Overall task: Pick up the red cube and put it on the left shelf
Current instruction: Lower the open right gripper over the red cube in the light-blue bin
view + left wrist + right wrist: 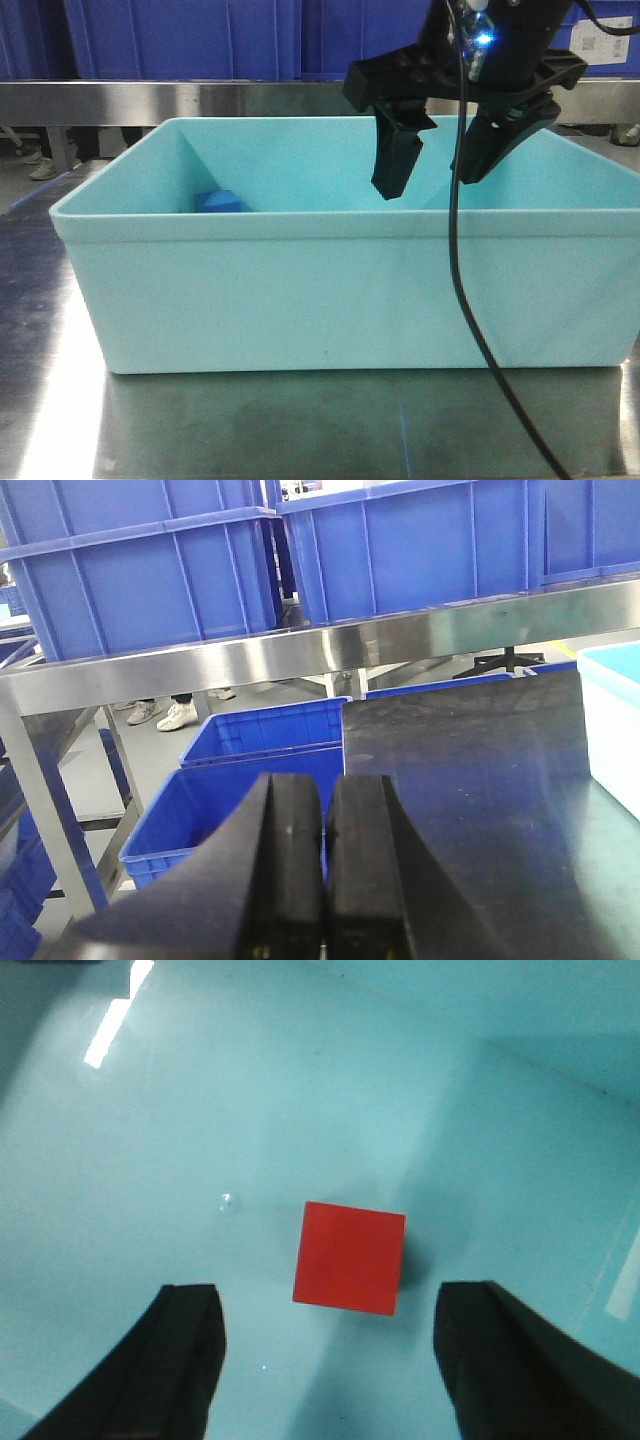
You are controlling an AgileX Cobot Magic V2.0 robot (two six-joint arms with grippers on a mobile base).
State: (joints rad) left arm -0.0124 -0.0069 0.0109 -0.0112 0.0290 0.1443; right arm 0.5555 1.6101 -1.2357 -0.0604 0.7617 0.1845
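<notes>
The red cube point(350, 1258) lies flat on the pale teal floor of an open tub point(300, 300), which stands on the steel bench point(300, 430). The right hand point(428, 185) hangs over the right part of the tub with its dark fingers point(185, 1360) pointing down into it. They are spread wide and hold nothing. In the right wrist view the cube sits in line with the gap between them, a little ahead of the tips and touching neither. From the front the tub's near wall hides the red cube. A blue cube point(215, 202) shows low in the tub's left rear part, and a black cable point(470, 330) hangs from the arm across the tub's front. The left hand point(325, 880) has its two fingers pressed together with nothing between them. It is well apart from the tub, of which only a corner shows at the right edge of the left wrist view. Beyond that hand stands the left shelf point(400, 635), a shiny steel rail carrying large blue crates point(140, 580), with more crates point(260, 735) on the floor beneath it. The red cube is in the tub, not on the shelf.
</notes>
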